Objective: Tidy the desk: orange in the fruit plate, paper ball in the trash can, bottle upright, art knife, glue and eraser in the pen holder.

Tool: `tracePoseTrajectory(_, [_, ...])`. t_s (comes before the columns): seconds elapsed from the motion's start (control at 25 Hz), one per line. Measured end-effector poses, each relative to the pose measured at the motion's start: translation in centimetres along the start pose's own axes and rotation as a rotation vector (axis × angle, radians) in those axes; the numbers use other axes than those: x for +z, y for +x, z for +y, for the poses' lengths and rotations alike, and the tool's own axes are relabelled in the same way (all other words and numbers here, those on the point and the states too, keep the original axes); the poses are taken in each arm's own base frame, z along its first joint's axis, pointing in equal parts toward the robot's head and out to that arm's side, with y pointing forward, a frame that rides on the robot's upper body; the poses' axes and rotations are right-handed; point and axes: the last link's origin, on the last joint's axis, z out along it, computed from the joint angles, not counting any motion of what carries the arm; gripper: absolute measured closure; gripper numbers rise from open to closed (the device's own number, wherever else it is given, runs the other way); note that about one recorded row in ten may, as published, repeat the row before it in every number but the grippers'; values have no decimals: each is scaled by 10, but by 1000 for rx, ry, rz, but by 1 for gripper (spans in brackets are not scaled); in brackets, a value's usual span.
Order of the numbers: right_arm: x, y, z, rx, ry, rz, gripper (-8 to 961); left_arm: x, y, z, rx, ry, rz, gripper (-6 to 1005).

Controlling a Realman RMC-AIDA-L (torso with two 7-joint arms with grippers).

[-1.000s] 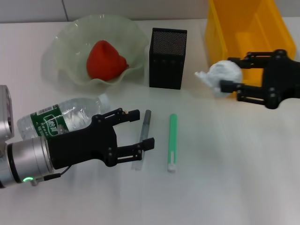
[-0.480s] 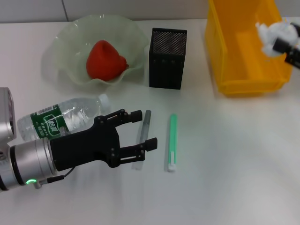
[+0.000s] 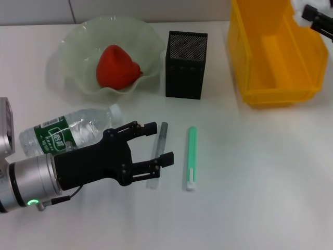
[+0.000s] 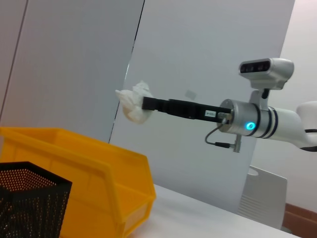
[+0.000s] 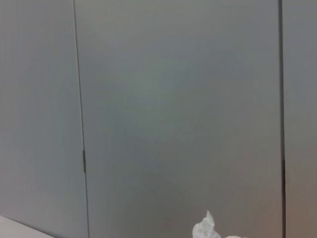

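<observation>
My left gripper (image 3: 159, 142) is open low over the table, its fingers on either side of the grey art knife (image 3: 163, 131). The green glue stick (image 3: 191, 156) lies just right of it. Left of the gripper, the bottle (image 3: 67, 130) lies on its side. The orange (image 3: 117, 66) rests in the fruit plate (image 3: 70, 49). My right gripper (image 4: 146, 104) is shut on the paper ball (image 4: 133, 101), high above the yellow trash can (image 4: 99, 173); in the head view only its tip (image 3: 317, 15) shows. The black mesh pen holder (image 3: 186, 65) stands mid-table. The eraser is out of view.
The trash can (image 3: 276, 52) stands at the back right, the pen holder between it and the fruit plate. Bare white table stretches across the front right. A grey panelled wall stands behind the desk.
My right gripper has carried the paper ball from the table in front of the trash can up and back, over the bin's far right side. The left gripper has barely moved.
</observation>
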Motion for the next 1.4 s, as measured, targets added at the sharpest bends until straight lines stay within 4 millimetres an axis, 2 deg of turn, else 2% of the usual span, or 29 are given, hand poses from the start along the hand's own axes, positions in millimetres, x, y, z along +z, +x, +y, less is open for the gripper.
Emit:
tracePoseTrajectory(0.12, [10,-2,-1,-15,3,18,384,-2,-1,0,-3,6,1,222])
tracePoseTrajectory(0.36, [18,0,-5,-20,36,38,212,-3,-1,0,-5,13,6,224])
tracePoseTrajectory(0.56, [13,-2,-3,-6,37,-16,124,-4,1,-1,-3,19,18,225])
tracePoseTrajectory(0.76, [-13,1,27,36,-155,-131,127,-3,4,-3,-1,23,28,226])
tracePoseTrajectory(1.04, [-46,32,75,43,-457,-50,128,1,10,-7,2,23,42,227])
tracePoseTrajectory(1.2, [-48,59,93,51,-531,54,129,0,12,-8,1,24,39,228])
tracePoseTrajectory(1.4, [-36,84,106,41,-551,163,129,-7,15,-15,17,35,19,229])
